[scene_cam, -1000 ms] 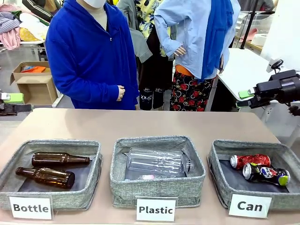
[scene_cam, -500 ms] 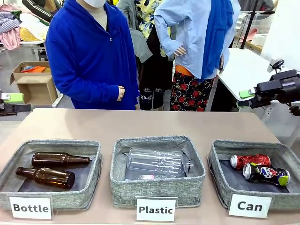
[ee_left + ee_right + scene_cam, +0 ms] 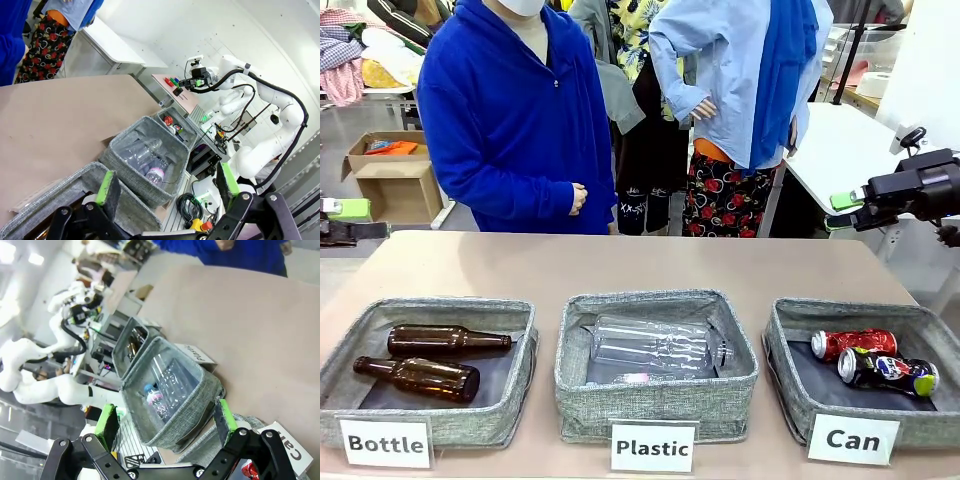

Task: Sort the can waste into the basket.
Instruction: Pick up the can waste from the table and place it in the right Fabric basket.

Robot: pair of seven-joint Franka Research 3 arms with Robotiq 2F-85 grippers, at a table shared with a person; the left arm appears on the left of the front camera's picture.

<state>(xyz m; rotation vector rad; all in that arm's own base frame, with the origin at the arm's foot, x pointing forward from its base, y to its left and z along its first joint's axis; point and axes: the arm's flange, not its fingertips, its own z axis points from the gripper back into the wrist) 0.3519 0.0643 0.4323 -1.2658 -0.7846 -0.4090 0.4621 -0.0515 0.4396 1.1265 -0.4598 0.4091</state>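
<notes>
Front view: both cans, the crushed red can and the black can, lie side by side in the "Can" basket (rightmost of three bins on the surface). Right end effector hovers well above it, fingers wide; left end effector likewise gapes, holding nothing.

I see a wide bare stretch of table across the middle of the frame, open from edge to edge. Along the bottom, three bins sit nearly side by side with only narrow gaps between them. The bin labelled "Can" at lower right is open from above; two cans cover only part of its floor. A person stands close behind the far edge, upper left.
</notes>
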